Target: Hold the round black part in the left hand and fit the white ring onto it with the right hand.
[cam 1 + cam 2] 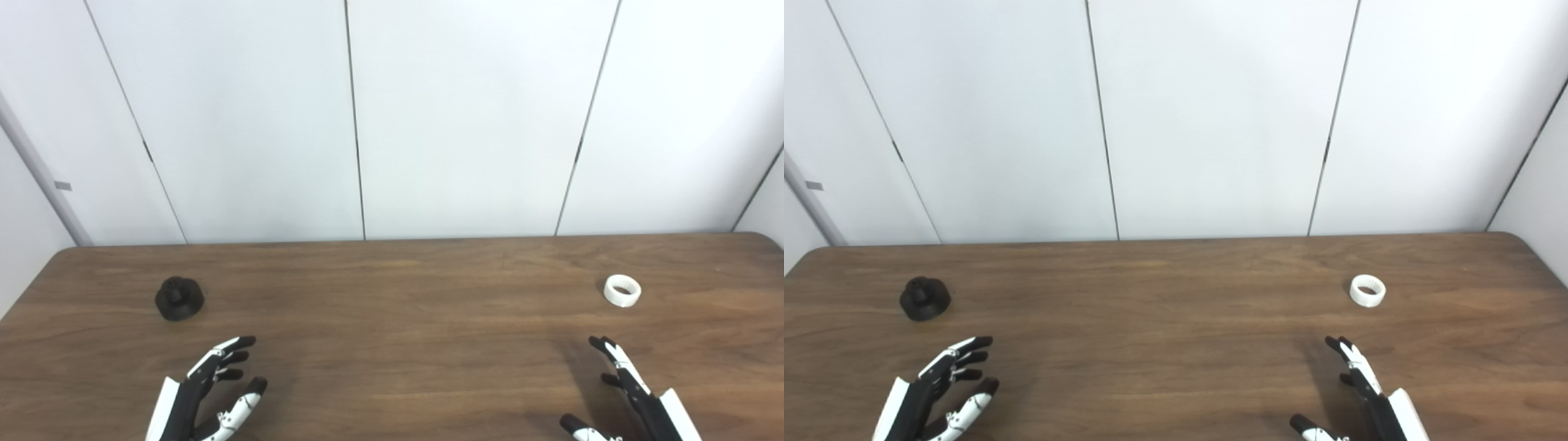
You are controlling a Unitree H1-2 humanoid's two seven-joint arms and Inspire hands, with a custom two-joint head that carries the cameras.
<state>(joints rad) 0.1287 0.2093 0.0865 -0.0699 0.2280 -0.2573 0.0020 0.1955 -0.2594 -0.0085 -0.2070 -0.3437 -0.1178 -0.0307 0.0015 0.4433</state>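
The round black part (179, 298) stands on the wooden table (392, 318) at the left, a small knob rising from its top. The white ring (622, 290) lies flat on the table at the right. My left hand (205, 392) hovers at the bottom left, nearer than the black part and a little to its right; it is open and holds nothing. At the bottom right my right hand (631, 395) is also open and empty, its fingers pointing toward the ring from the near side. Neither hand touches either object.
White wall panels (392, 116) rise right behind the table's far edge. The table's rounded far corners show at left and right.
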